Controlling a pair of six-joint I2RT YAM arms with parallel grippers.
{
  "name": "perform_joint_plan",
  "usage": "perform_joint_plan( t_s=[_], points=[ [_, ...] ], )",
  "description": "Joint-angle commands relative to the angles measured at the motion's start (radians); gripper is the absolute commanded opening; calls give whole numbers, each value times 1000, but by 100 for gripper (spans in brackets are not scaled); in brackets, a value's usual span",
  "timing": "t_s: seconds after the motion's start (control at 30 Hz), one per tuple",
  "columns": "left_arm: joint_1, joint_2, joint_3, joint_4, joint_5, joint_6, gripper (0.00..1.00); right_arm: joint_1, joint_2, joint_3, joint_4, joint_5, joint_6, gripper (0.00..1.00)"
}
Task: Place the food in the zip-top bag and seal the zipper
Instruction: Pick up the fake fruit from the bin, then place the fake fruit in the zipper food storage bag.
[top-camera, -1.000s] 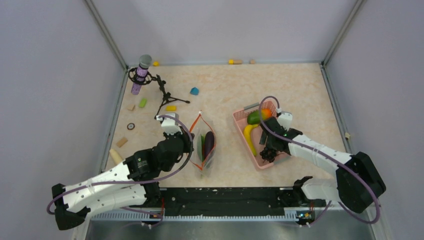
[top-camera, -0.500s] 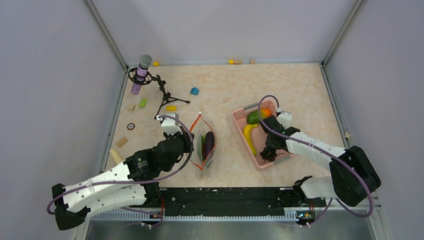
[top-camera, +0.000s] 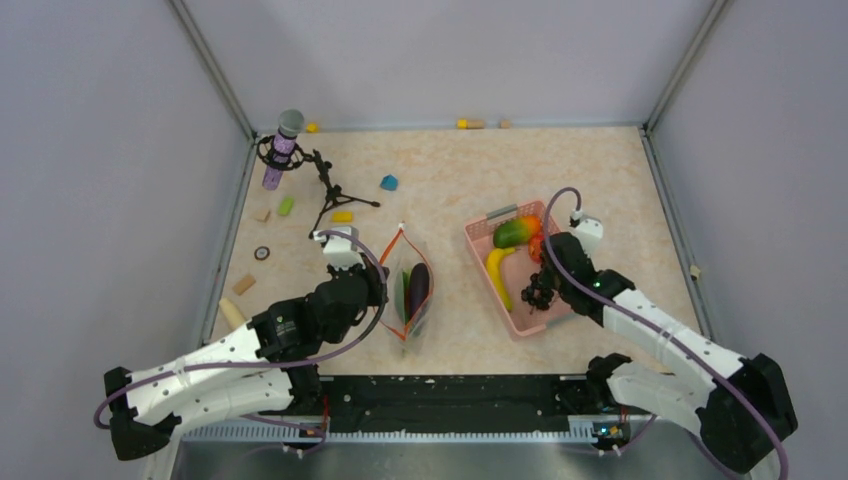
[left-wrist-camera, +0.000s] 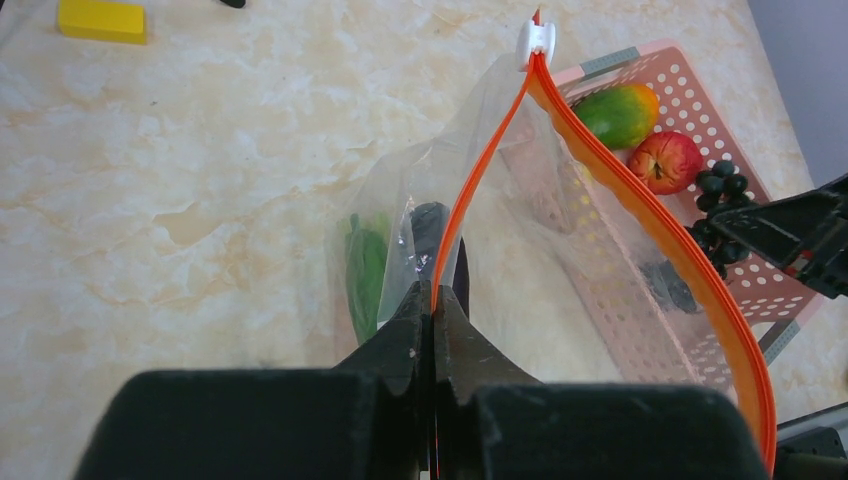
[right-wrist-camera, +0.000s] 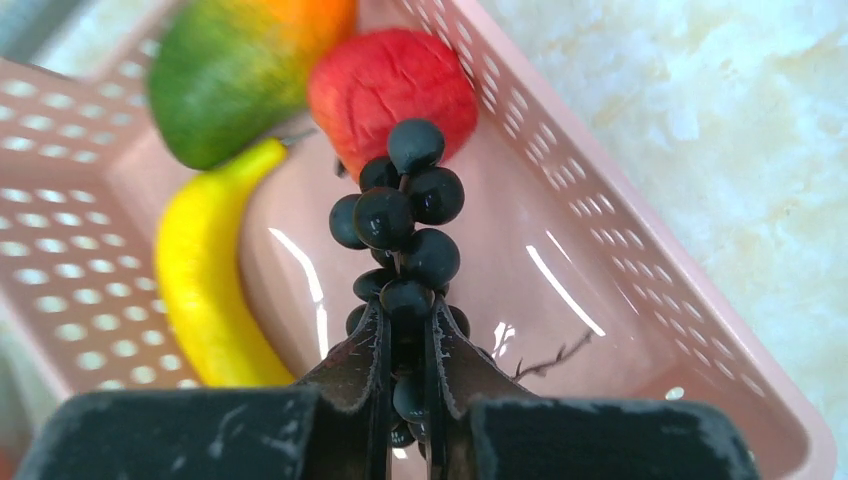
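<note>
My right claw (right-wrist-camera: 405, 335), clenched on the grapes (right-wrist-camera: 400, 215) over the basket (right-wrist-camera: 640, 290), had the zip-top bag (top-camera: 405, 292) on the bench (top-camera: 600, 180) to its left, where my left claw (left-wrist-camera: 434, 315) pinched the zipper (left-wrist-camera: 650, 215).

Both arms reached forward, grippers pinched.
The left arm (top-camera: 230, 350) stretched low toward the centre, its left gripper (left-wrist-camera: 434, 300) closed tight on the zipper (left-wrist-camera: 645, 212); the right arm (top-camera: 650, 325) angled inward, its right gripper (right-wrist-camera: 405, 320) clamping the grapes (right-wrist-camera: 405, 215).
</note>
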Motion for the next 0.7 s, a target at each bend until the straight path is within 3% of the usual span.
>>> perform_joint_plan(
  t_s=[0.0,0.33,0.5,0.67],
  points=[
    [4,-10,-2,26,3,7,0,-8,-150,-12,97,0,-62,0],
    [4,-17,-5,39,25,15,0,-8,-412,-1,235,-57,-177,0],
    [3,-15,-2,37,32,16,0,-7,-446,43,338,-195,-233,0],
    [3,-15,-5,39,28,15,0,-6,-394,95,492,-442,-254,0]
  ],
)
